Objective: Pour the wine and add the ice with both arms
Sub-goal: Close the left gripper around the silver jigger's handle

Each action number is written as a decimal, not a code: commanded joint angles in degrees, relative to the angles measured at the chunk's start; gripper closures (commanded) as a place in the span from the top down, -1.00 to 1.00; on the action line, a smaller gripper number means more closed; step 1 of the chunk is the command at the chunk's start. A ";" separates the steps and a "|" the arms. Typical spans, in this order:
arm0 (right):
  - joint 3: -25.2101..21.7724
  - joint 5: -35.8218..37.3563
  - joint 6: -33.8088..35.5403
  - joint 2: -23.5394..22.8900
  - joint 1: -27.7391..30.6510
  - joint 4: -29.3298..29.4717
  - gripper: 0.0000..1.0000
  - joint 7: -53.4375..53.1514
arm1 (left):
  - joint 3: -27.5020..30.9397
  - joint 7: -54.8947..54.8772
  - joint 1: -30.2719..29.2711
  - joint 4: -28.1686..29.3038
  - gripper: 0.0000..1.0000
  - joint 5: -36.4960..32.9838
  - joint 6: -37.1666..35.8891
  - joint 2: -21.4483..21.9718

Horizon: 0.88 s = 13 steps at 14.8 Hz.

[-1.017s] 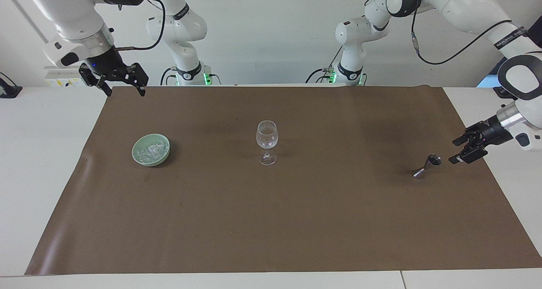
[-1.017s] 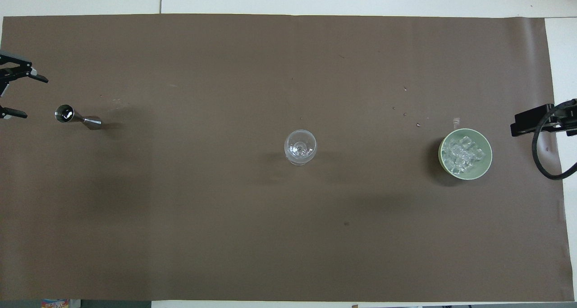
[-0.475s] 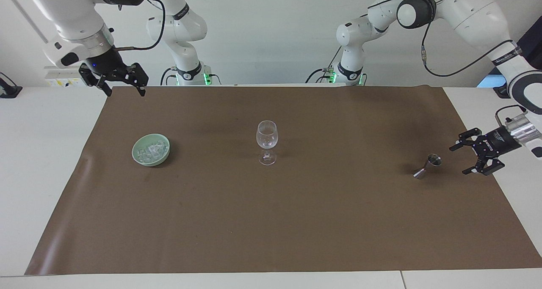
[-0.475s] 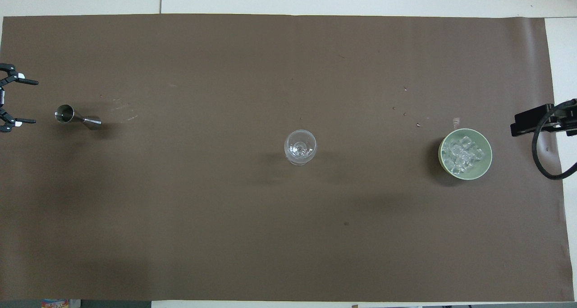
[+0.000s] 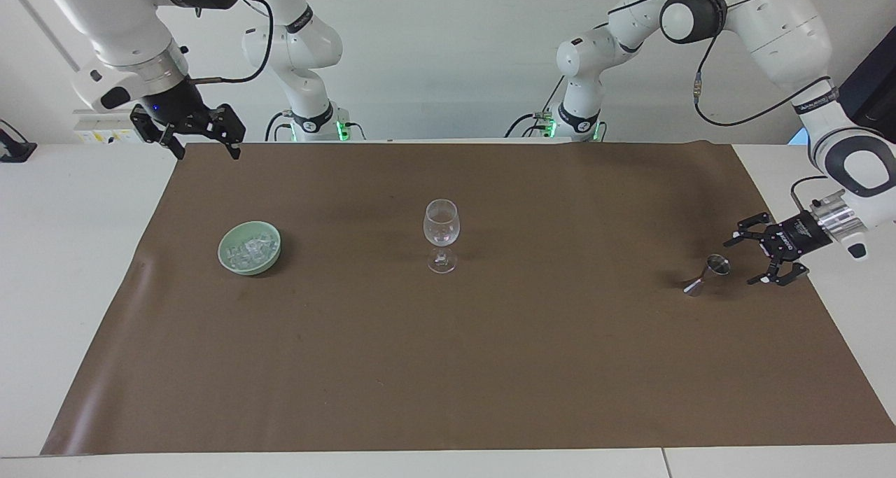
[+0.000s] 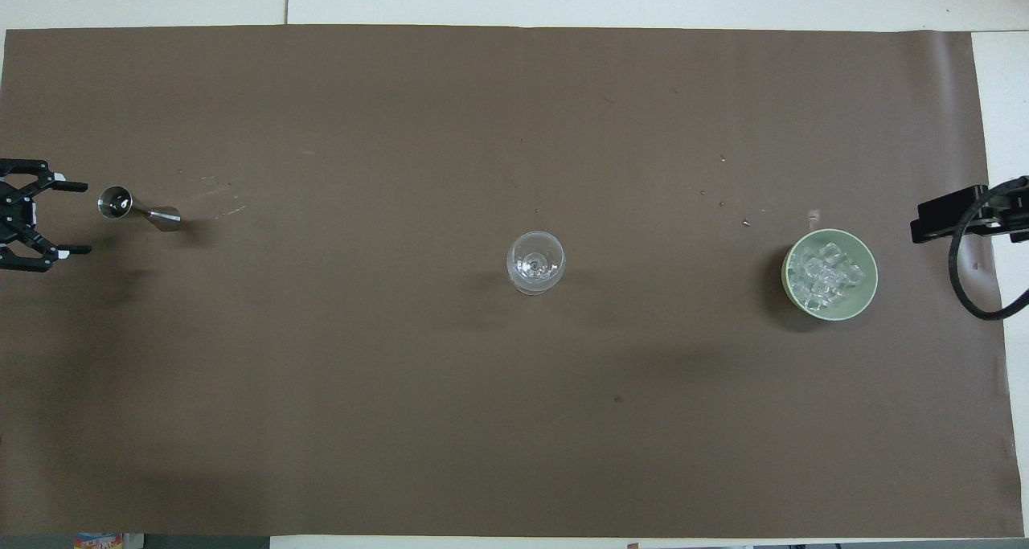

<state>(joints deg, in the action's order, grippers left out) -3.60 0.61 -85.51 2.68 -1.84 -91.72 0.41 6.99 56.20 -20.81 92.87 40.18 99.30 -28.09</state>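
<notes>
Beside small steel jigger (image 5: 708,273), left gripper (image 5: 749,261) gapes wide, empty; reach step. Next: straddle jigger, close. Right gripper (image 5: 207,150) waits, spread, empty, over mat edge.

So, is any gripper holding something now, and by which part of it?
Nothing is held. The left gripper is open beside the metal jigger, not touching it. The right gripper waits open over the mat's edge.
</notes>
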 commanded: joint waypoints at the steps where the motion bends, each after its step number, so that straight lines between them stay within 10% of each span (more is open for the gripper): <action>1: 0.44 -0.96 -0.10 1.10 0.96 -1.19 1.00 0.47 | 0.13 1.54 0.51 9.76 1.00 2.79 4.49 5.49; 13: 0.44 -0.96 -0.10 1.10 0.96 -1.19 1.00 0.47 | -0.49 -8.29 -2.31 16.81 1.00 24.22 5.82 3.56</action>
<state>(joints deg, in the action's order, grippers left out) -3.60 0.61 -85.51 2.68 -1.84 -91.72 0.41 6.88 50.83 -22.95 108.17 60.75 105.62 -24.66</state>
